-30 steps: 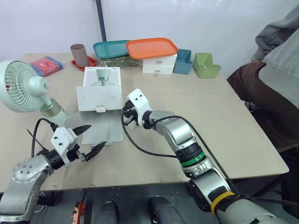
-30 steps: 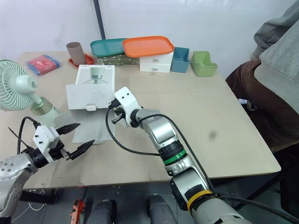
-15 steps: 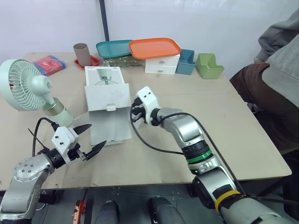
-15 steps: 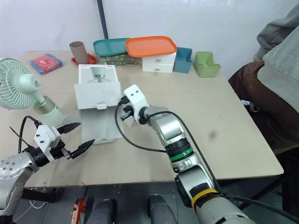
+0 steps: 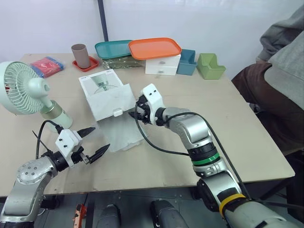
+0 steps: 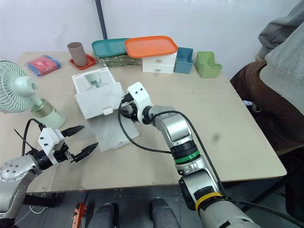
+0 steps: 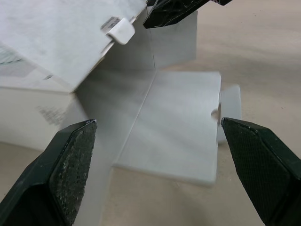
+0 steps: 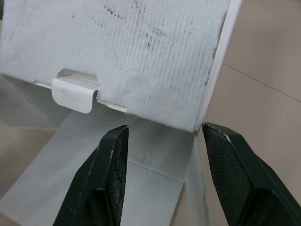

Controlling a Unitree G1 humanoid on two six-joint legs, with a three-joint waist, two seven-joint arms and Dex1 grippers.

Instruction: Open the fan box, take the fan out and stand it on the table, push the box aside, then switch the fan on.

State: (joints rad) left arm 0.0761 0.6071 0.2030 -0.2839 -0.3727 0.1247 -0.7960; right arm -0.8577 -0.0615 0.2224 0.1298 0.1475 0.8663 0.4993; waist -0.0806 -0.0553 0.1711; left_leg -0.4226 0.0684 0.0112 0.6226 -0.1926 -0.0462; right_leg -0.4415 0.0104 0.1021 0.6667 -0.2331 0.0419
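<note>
Now sited: fan box [image 5: 107,95] on the table [image 5: 237,123], left of centre, lid flap [image 5: 118,135] splayed toward the robot; fan [image 5: 21,90] standing at far left.
Handling: likely empty card, light, slides readily, dents easily; push its firm side wall, not the flap.
Right gripper [image 5: 134,114]: spread, at the box's right front corner.
Left gripper [image 5: 101,137]: spread, hovering by the flap.
Change: box has swung askew.

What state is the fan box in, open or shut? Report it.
Open. The box has its flap spread flat on the table in front of it. Whether anything remains inside, I cannot tell.
</note>
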